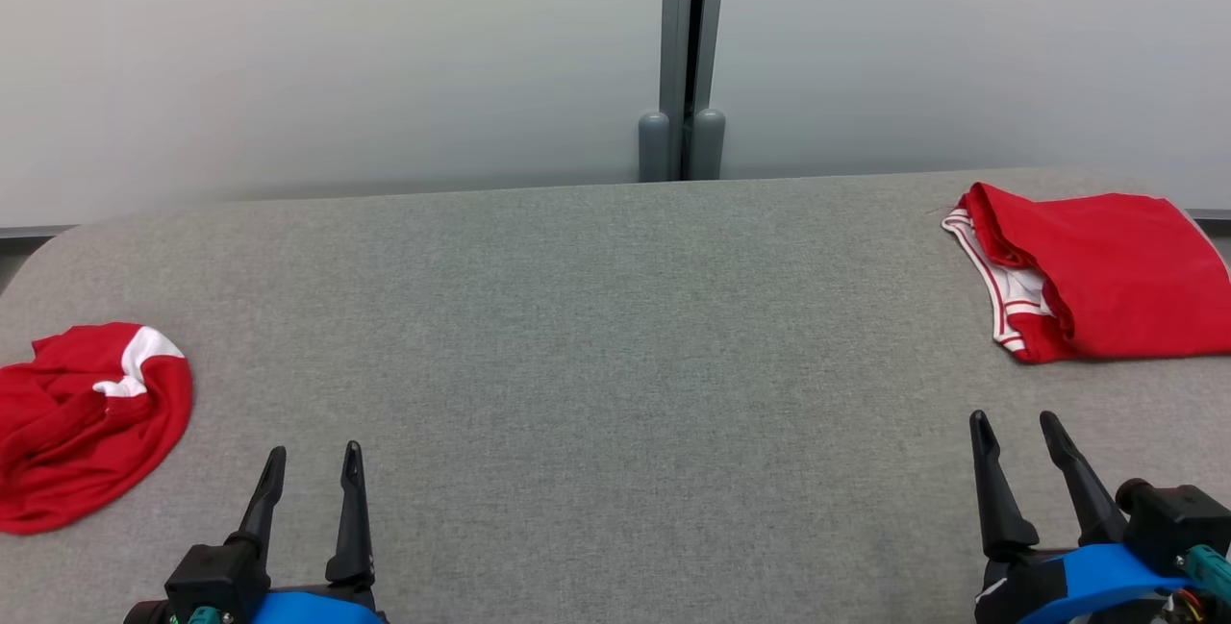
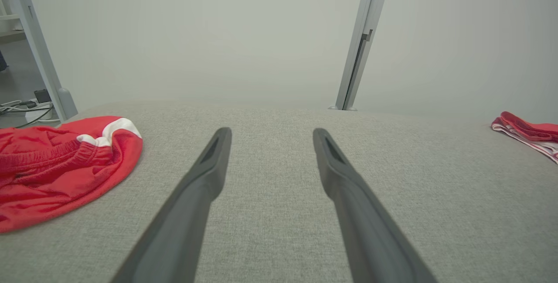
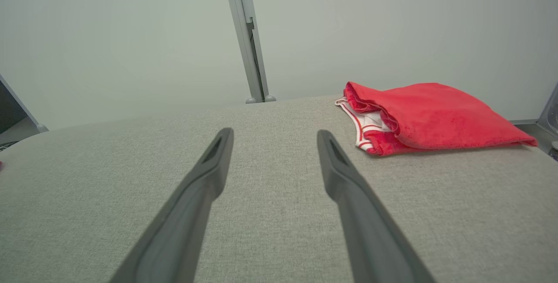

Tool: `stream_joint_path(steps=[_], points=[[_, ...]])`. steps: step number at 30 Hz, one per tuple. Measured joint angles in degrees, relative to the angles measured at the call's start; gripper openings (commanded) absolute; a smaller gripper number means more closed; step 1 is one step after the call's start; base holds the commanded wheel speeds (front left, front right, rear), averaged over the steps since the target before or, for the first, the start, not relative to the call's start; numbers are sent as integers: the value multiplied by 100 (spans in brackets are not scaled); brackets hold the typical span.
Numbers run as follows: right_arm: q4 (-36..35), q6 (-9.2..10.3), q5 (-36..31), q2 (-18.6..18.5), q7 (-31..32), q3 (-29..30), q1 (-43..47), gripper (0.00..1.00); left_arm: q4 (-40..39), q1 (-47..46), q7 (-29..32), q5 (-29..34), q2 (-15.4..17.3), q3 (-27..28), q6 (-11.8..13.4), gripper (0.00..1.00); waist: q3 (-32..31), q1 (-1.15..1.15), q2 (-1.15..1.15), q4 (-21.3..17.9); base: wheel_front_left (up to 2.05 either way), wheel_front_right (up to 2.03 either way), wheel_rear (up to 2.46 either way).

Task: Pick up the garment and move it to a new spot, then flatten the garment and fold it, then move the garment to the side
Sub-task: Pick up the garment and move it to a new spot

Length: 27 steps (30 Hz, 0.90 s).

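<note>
A crumpled red garment [image 1: 82,422] with a white patch lies at the table's left edge, also seen at the left in the left wrist view as the crumpled garment [image 2: 56,161]. A folded red garment [image 1: 1096,273] with white striped trim rests at the far right, and the right wrist view shows this folded garment [image 3: 427,117] ahead and to the right of its fingers. My left gripper [image 1: 313,459] is open near the front edge, right of the crumpled garment and apart from it. My right gripper [image 1: 1015,424] is open, in front of the folded garment, holding nothing.
The grey fabric-covered table [image 1: 596,336] stretches between the two garments. A pale wall with a grey vertical post [image 1: 685,57] stands behind it. Cables and a power strip [image 2: 26,106] lie on the floor beyond the table's left end.
</note>
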<state>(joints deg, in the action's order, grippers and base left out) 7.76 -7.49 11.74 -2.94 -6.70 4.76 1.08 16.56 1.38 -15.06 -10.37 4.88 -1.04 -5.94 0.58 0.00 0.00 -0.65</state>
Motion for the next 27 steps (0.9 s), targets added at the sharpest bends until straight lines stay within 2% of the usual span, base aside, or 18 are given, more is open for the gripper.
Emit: stream_joint_path(steps=[5, 11, 27], points=[[129, 0, -16, 0, -46, -25, 2, 100, 9, -27, 0, 1, 15, -16, -1, 100, -5, 0, 1, 142, 0, 0, 0], [289, 0, -29, 3, -74, -111, 14, 100, -57, -48, 0, 20, 43, -11, 9, 100, -31, 0, 1, 500, 0, 0, 0], [611, 0, 32, 8, -169, -521, -3, 100, -31, -82, 0, -76, 213, -22, 30, 100, -141, 0, 0, 1981, 0, 0, 0]])
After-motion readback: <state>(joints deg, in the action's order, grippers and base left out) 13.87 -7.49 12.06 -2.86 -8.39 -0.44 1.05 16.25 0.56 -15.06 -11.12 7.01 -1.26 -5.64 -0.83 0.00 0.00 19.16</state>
